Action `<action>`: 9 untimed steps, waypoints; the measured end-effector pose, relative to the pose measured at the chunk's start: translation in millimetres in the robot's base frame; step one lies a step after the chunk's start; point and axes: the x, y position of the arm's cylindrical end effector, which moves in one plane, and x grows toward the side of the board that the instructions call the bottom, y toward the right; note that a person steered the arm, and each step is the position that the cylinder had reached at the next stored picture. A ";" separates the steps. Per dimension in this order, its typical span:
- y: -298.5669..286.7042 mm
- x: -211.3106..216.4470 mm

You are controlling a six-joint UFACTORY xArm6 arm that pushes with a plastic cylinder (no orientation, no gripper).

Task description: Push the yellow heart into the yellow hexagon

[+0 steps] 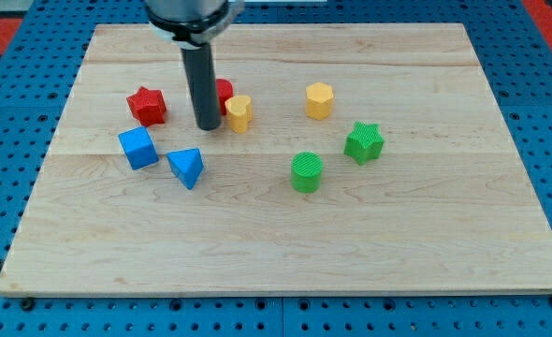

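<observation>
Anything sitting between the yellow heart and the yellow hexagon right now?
No. In the camera view, the board between the yellow heart and the yellow hexagon is bare wood. My tip is at the heart's left.

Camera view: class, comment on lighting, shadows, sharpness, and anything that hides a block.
Camera view: lighting is even, with no glare on the wooden board; shadows under blocks are soft and short; the blocks look sharp; the dark rod hides part of a red block; my tip sits just left of the yellow heart.

Text on board: I am seeing none that can be read.
Text on blocks: I am finding no letters, numbers or signs.
</observation>
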 end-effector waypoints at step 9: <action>122.5 26.9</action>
